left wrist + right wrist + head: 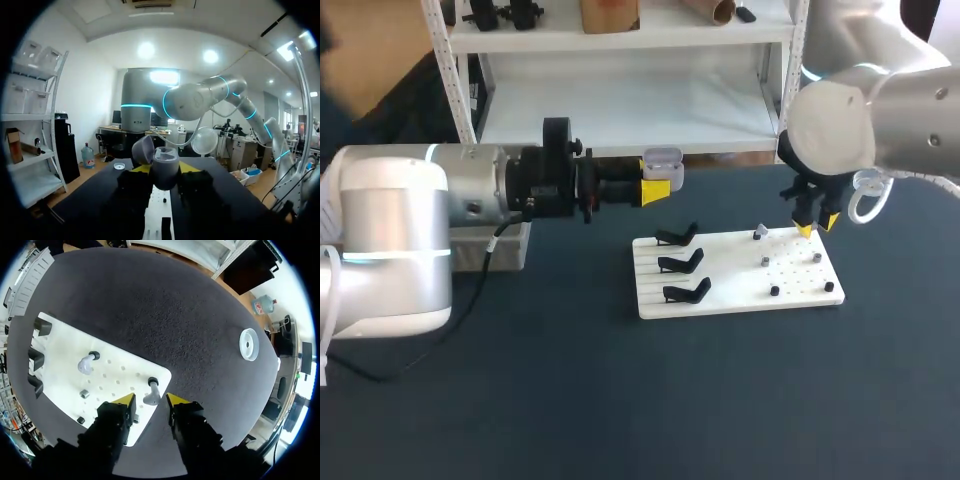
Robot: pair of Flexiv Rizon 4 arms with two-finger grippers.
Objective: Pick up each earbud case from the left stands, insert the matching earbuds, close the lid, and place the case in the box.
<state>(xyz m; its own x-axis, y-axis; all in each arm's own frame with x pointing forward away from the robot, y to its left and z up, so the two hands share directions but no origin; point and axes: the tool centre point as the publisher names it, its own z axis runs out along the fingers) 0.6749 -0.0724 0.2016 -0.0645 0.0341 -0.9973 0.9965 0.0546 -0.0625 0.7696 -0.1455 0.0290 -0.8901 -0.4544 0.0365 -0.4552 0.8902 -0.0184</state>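
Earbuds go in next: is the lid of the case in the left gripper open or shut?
Open. In the left wrist view the lid is tilted back off the case held by the left gripper.

My left arm (395,240) is a fat silver-grey cylinder banded by a thin cyan light ring (390,257). It steps down to a black wrist block (555,182) of stacked discs, and a black cable (485,268) hangs from it. My right arm (910,125) is the same silver, with a rounded joint cap (830,125) and a loop of white tubing (860,217). The left gripper (658,188) and right gripper (151,401) both have black fingers with yellow tips.
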